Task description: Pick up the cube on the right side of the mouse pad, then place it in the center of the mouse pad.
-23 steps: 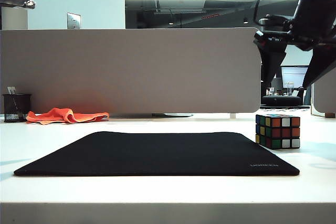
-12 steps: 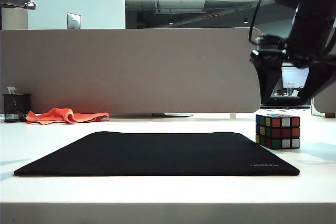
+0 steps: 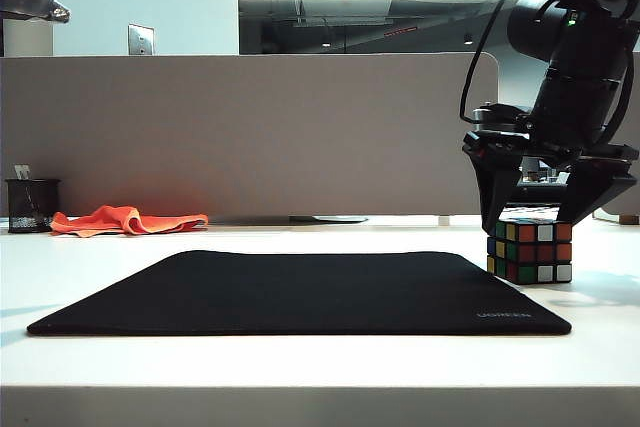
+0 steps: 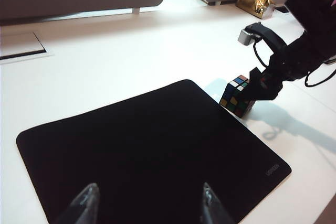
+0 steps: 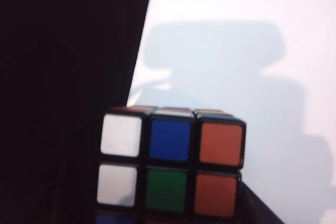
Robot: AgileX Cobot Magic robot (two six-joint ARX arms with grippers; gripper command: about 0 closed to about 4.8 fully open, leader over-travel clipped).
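the right gripper hangs over the puzzle cube at the right of the exterior view, its two dark fingers spread wide, one coming down on each side of the cube's top, with nothing between them yet. whether the fingertips touch the cube i cannot tell. in the left wrist view the same gripper sits right at the cube, partly covering it.

the cube stands on the white table, just beside the right edge of the black mouse pad, not on it. its faces towards the exterior camera show orange, white, green, yellow and blue stickers in black edging. the right wrist view looks down on the cube from close by: white, blue and orange squares in one row, white, green and orange in the next, with the mouse pad dark alongside.

the left gripper is held high at the far left of the exterior view, its two dark, shiny fingertips well apart and holding nothing.

small grey lettering sits at the pad's near right corner; it seems to read "ugreen", though it is faint.

at the far left stand a black mesh pen cup and, beside it, a crumpled orange cloth, before a grey partition.
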